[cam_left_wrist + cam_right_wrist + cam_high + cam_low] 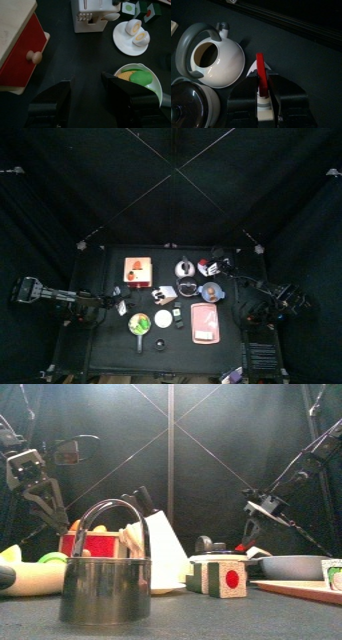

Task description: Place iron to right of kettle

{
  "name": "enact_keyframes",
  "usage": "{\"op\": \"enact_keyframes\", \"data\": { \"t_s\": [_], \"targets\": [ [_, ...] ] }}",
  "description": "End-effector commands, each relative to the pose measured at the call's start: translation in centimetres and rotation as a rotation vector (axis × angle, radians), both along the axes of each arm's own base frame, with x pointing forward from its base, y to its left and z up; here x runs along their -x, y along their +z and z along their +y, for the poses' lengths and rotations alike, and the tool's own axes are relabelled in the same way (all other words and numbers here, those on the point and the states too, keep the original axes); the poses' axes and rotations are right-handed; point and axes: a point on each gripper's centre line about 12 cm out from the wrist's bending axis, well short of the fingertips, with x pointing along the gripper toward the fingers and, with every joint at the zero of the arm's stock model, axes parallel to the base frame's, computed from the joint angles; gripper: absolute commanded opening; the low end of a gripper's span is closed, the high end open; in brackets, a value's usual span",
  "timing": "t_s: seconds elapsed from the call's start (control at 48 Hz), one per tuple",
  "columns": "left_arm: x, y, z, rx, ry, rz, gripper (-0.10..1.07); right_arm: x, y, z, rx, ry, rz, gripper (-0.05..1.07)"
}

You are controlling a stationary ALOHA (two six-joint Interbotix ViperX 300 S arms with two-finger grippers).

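Observation:
In the right wrist view my right gripper (261,89) is shut on the iron (260,75), a small white toy with a red handle. It is close beside the rounded white kettle (212,56) without touching it. I cannot tell whether the iron rests on the table. In the top view the kettle (185,265) stands at the back of the table, with the iron (205,266) and my right gripper (211,264) just to its right. My left gripper (85,84) is open and empty over bare table at the left (118,309).
An orange box (135,269) stands left of the kettle. A dark pot lid (188,107) lies next to the kettle. A white bowl (137,77), a white plate with eggs (133,35) and a pink tray (205,323) lie toward the front. A metal pail (107,582) stands at the front edge.

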Motion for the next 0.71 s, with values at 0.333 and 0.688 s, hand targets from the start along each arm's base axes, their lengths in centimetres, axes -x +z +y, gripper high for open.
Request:
{"op": "enact_keyframes", "data": {
  "t_s": [0.333, 0.688],
  "targets": [
    [-0.3, 0.4, 0.0, 0.003, 0.000, -0.014, 0.83, -1.5, 0.5, 1.4, 0.005, 0.068, 0.014, 0.84],
    [-0.4, 0.5, 0.0, 0.001, -0.001, -0.017, 0.83, -2.1, 0.7, 1.9, 0.001, 0.092, 0.035, 0.84]
  ]
}}
